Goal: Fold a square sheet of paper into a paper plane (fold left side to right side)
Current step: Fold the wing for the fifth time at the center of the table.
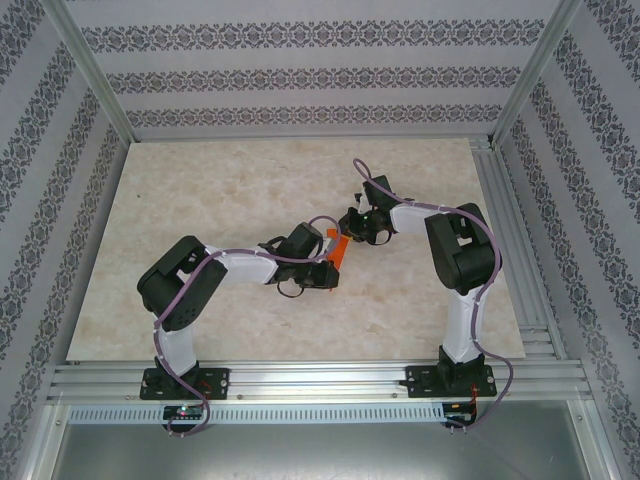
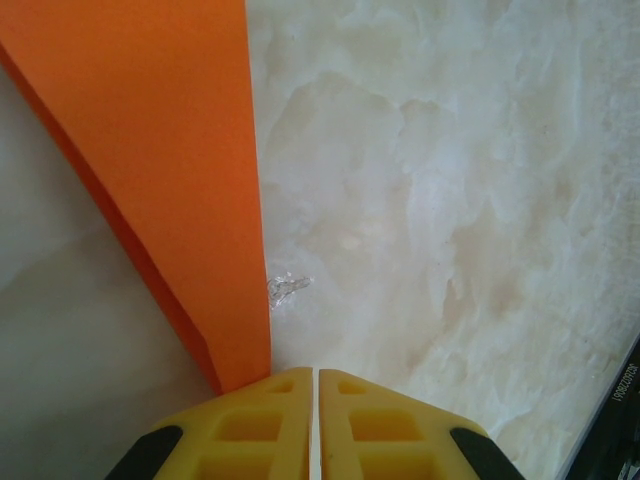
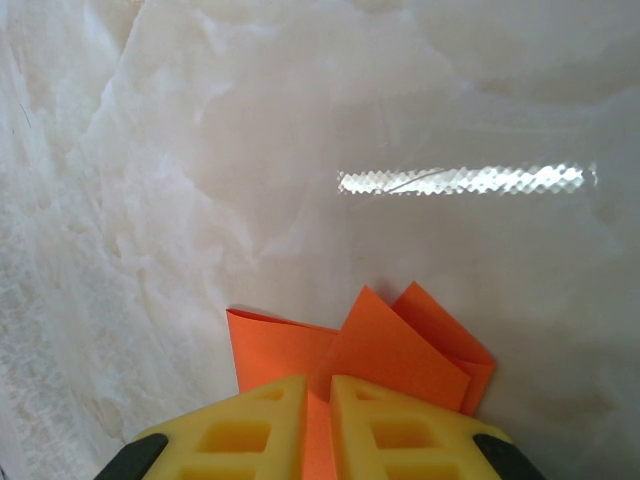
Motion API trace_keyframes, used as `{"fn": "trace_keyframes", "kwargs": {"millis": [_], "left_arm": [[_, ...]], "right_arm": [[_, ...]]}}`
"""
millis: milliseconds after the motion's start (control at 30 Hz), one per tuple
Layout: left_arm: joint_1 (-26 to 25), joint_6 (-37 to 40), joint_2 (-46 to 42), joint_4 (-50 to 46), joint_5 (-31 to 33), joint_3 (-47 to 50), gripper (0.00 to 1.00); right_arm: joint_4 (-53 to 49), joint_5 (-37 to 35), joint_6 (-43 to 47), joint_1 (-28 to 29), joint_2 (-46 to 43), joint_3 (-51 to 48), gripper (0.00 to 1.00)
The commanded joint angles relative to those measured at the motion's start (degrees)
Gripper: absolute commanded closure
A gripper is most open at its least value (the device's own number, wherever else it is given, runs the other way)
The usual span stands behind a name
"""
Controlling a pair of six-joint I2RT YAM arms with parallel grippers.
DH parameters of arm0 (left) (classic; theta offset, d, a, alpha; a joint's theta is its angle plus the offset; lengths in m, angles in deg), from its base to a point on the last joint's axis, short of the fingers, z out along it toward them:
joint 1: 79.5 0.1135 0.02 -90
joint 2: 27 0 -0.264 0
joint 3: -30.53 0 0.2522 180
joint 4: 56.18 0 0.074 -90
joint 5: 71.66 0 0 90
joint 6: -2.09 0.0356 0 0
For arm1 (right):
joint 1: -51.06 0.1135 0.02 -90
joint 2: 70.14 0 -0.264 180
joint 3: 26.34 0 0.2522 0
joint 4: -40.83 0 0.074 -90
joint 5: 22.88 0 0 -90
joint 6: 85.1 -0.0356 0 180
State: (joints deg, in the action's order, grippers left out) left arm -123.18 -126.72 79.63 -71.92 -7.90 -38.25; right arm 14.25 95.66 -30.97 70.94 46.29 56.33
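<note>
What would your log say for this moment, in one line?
left gripper: shut, paper beside its tip | right gripper: shut on paper | paper: folded, layered flaps

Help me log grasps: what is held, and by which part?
Right gripper pinches the folded orange paper at one end. Left gripper is shut beside it; hold unclear.

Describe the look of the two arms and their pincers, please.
The left arm and right arm have black joints and white links, with a purple cable along each. The left pincer and right pincer have yellow fingers with moulded rectangular hollows and black patches.
</note>
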Motion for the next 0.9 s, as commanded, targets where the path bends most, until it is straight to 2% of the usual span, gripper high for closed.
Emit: {"fn": "trace_keyframes", "kwargs": {"millis": [0, 267, 600, 733, 867], "left_arm": [[-1.14, 0.37, 1.5, 0.35, -0.05, 0.4, 0.88], [-2.79, 0.41, 1.74, -3.0, 2.04, 0.82, 0.88], [-3.22, -2.04, 1.59, -2.18, 4.7, 3.96, 0.88], [-3.17, -2.72, 1.82, -1.61, 4.14, 4.76, 0.89], [-3.19, -4.85, 1.83, 2.19, 2.81, 7.55, 0.89]], "right_arm": [[-4.59, -4.98, 1.95, 0.22, 3.13, -0.44, 0.84], [-3.56, -3.54, 2.07, -0.1, 2.01, -0.02, 0.84], [-4.89, -3.78, 2.7, -0.18, 1.26, 0.88, 0.84], [-4.63, -3.25, 3.07, -0.45, 1.1, 0.95, 0.84], [-2.98, 0.48, 2.63, -1.51, -2.01, 0.79, 0.84]]}}
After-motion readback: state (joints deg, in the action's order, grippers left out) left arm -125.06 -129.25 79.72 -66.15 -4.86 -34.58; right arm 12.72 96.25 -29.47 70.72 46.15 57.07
